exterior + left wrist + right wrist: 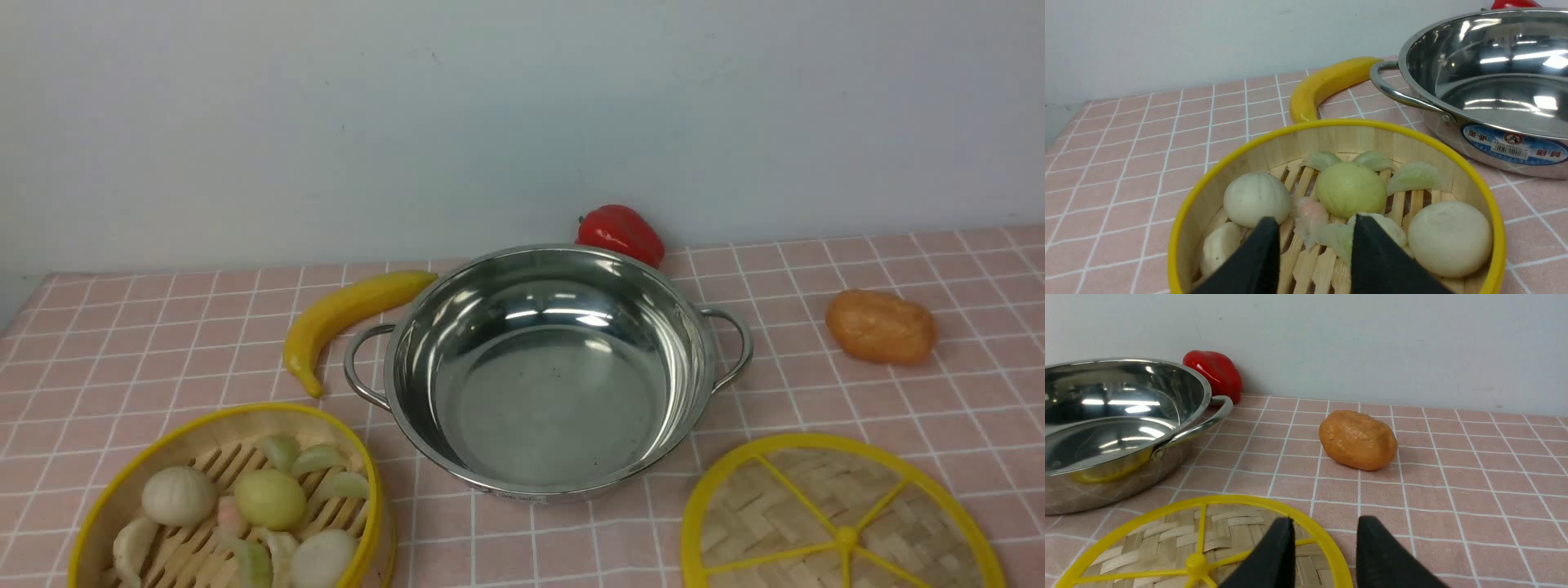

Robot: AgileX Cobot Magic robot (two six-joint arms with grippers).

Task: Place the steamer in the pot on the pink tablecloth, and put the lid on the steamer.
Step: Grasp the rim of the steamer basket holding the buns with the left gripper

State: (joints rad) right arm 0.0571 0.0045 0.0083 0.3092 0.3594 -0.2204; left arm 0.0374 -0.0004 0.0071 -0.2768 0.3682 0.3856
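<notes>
Left gripper [1314,222] spread, empty, over steamer [212,437] near-left of pot [547,408] | right gripper [1327,522] spread, empty, seemingly above lid [816,514] near-right of pot | pot empty on pink tablecloth [163,343] | 0 of 2 placements done

1. pink tablecloth [898,269]: pink, thin white grid.
2. pot [555,408]: mirror-bright silver.
3. steamer [245,408]: yellow rim, pale slats.
4. lid [841,523]: tan weave, yellow rim and spokes.
5. banana [343,314] yellow; pepper [620,233] red, 1 o'clock of pot.

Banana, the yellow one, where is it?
In the front view, the curved yellow banana lies on the pink checked tablecloth, left of the shiny steel pot and behind the bamboo steamer.
</notes>
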